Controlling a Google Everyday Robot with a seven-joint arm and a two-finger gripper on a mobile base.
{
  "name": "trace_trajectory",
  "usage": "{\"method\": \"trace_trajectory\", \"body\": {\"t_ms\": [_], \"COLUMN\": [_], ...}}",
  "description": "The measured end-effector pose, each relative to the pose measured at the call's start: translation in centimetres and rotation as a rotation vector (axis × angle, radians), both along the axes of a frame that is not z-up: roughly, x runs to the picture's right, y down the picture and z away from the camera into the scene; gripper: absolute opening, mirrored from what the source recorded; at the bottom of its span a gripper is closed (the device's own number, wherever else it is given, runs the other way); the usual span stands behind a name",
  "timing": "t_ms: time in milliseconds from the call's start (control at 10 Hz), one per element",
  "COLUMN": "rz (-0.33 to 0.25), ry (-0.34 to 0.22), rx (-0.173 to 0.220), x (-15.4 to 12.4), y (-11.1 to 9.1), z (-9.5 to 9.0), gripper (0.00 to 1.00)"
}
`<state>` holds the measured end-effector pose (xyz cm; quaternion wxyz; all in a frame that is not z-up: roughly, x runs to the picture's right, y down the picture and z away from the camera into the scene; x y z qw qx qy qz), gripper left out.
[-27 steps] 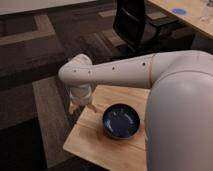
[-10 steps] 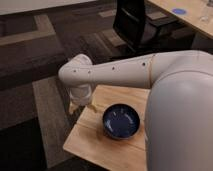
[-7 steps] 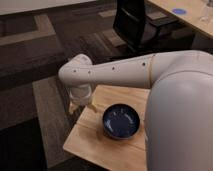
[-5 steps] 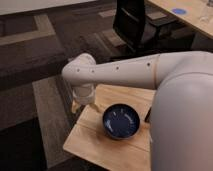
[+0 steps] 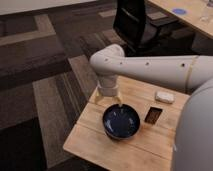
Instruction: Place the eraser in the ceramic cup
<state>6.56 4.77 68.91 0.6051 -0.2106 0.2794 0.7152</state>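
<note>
The eraser (image 5: 153,115), a small flat dark block, lies on the wooden table (image 5: 95,142) just right of the dark blue bowl (image 5: 121,121). My gripper (image 5: 109,99) hangs from the white arm (image 5: 150,67) over the table's far left part, just behind the bowl and well left of the eraser. The ceramic cup does not show; part of the table's right end is hidden behind my white body.
A small white rounded oblong object (image 5: 164,97) lies at the table's far right, behind the eraser. A black office chair (image 5: 137,25) stands beyond the table on patterned carpet. A long wooden desk (image 5: 192,15) is at the top right. My white body fills the right edge.
The arm has lifted and shifted, uncovering the right part of the table, so the eraser and the white oblong object now show. The gripper has moved right, closer to the bowl.
</note>
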Motion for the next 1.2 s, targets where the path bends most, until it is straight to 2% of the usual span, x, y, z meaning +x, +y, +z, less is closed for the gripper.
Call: {"method": "trace_trajectory", "body": {"t_ms": [700,800,900,1100,1200], "rz": [-0.001,0.012,0.033,0.066,0.074], "ry": [0.000,0.019,0.064,0.114,0.122], "rx": [-0.004,-0.005,0.022,0.063,0.073], "x": [-0.2,0.3,2.3,6.0,6.9], "y": [0.1,0.4,0.5,1.5,1.7], "z": [0.1,0.1,-0.2,-1.1,-1.3], "gripper": [0.65,0.65,0.65,0.65,0.65]}}
